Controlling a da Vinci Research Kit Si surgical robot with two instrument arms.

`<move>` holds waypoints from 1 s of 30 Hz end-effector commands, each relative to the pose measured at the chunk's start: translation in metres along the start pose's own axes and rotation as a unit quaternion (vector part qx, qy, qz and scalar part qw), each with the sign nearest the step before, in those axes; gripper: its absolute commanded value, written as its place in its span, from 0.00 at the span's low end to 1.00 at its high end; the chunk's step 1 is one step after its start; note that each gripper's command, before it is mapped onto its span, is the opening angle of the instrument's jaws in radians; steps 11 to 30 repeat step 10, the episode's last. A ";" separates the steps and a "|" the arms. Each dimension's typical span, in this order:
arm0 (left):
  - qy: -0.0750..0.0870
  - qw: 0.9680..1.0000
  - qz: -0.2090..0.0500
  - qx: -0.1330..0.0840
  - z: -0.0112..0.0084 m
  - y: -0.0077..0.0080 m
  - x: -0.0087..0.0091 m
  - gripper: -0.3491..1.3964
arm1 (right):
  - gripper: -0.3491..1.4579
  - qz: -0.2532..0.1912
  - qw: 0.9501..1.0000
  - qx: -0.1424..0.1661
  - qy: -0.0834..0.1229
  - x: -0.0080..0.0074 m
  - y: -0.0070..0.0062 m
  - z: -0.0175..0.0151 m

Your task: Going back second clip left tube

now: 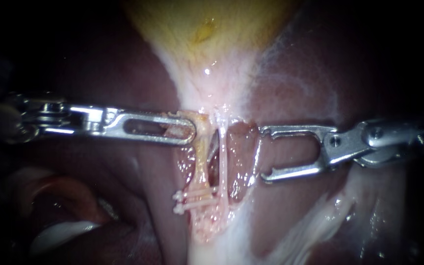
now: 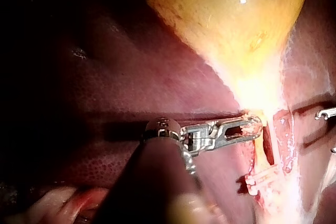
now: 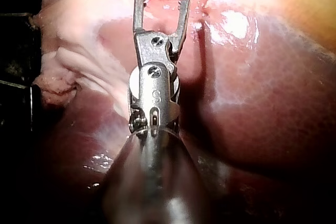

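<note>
Slender silver left instrument (image 1: 187,130), entering mid-left: jaws closed on the upper end of the yellow-orange left tube (image 1: 199,164) at frame centre. Two white clips (image 1: 192,194) cross this tube lower down. Silver right instrument (image 1: 265,153), mid-right: jaws gaping wide, empty, over dark red liver (image 1: 290,154).

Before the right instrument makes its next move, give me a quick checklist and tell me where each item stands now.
1. The right instrument is open and empty: ok.
2. It is clear of the right tube, with a gap showing between them: ok.
3. Both clips lie across the left tube: ok.
4. The left instrument is shut on tissue above the clips: ok.
5. The clips are closed on their far side: cannot tell.
</note>
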 end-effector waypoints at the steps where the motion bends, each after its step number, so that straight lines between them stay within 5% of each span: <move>1: 0.001 1.000 0.000 0.000 0.0000 0.0000 0.0000 0.00 | 0.47 0.000 1.000 0.000 0.000 0.0000 0.0000 0.0000; 30: 0.000 1.000 0.000 0.000 0.0000 0.0000 0.0001 0.00 | 0.47 -0.003 1.000 0.000 0.000 0.0001 0.0000 0.0000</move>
